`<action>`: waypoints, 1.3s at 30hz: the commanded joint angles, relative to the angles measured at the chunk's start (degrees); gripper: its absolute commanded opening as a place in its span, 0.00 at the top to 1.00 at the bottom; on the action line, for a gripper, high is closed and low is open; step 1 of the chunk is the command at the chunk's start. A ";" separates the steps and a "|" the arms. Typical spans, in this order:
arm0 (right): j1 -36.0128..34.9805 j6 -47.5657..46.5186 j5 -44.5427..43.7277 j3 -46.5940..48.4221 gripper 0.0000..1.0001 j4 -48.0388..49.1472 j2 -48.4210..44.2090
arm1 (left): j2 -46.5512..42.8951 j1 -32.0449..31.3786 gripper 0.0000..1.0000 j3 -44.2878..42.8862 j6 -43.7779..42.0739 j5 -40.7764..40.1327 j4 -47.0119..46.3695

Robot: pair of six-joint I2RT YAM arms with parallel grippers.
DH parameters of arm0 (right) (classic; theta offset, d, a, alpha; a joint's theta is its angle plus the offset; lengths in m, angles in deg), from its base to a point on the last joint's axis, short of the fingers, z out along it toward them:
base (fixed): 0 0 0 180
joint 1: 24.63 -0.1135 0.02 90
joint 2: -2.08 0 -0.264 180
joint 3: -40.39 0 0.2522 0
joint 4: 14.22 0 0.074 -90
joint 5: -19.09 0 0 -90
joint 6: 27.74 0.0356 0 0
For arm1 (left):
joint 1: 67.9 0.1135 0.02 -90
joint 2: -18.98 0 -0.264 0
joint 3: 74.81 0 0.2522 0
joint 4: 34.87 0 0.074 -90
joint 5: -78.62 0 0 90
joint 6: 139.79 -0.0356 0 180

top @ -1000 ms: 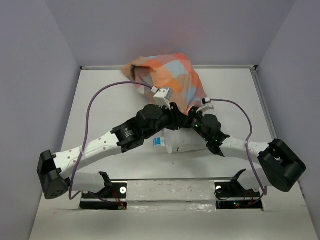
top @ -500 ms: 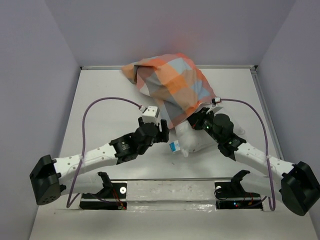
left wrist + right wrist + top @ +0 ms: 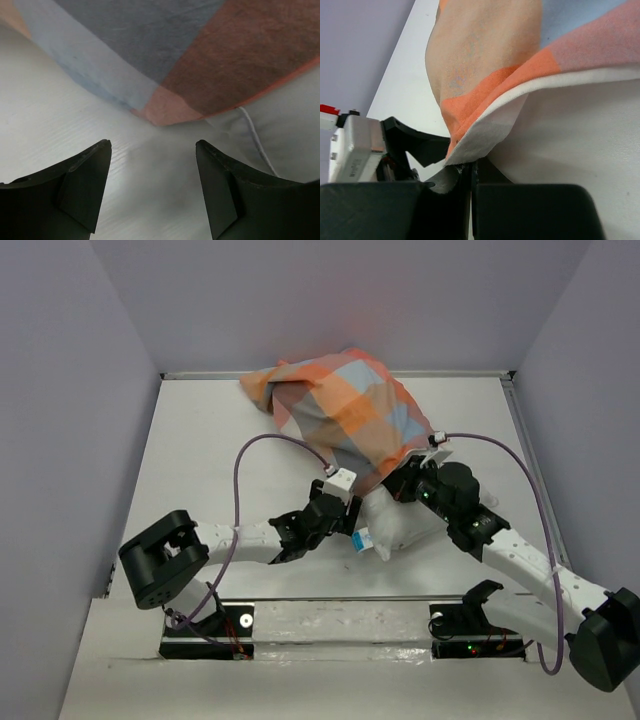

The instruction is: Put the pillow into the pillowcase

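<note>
Our left gripper (image 3: 152, 150) has its two fingers spread wide with nothing between them. It hangs low over the table (image 3: 45, 115) and points at the lower edge of the pillowcase (image 3: 200, 60), close to it but not touching. From the top camera it sits right by the near-left corner of the pillow (image 3: 405, 525), next to a little blue tag (image 3: 362, 538) sticking out there.

Our right gripper (image 3: 470, 172) is the opposite: fingers pressed together, pinching the hem of the pillowcase where the orange check meets the white lining, with the pillow right beside it under the fabric.

Zooming out, the pillowcase lies bunched up toward the far middle of the table, running diagonally from the back edge down to the two grippers. The pillow is partly inside: only its near end pokes out of the opening, resting on the table between our two arms. How deep it goes in, we can't tell. Purple cables (image 3: 250, 455) loop up over each arm.
</note>
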 commanded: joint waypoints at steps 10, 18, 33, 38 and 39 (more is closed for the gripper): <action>1.35 -0.71 2.47 4.34 1.00 2.59 0.19 | 5.76 0.09 1.00 -4.96 -4.13 -7.19 -8.30; 1.88 -0.63 -11.57 5.74 1.00 13.89 7.04 | -7.95 -7.38 1.00 -2.32 0.26 0.88 -1.36; 1.88 -1.33 -8.43 6.27 1.00 12.98 3.45 | -6.48 -0.10 0.40 -4.51 0.10 -4.74 1.65; 1.88 -1.33 -5.63 7.15 1.00 10.67 1.50 | 3.44 1.23 0.27 -7.76 -6.58 -3.33 -3.97; 1.88 -1.15 -5.01 7.32 1.00 10.59 1.68 | 4.60 1.23 0.26 -8.20 -6.94 -3.15 -4.59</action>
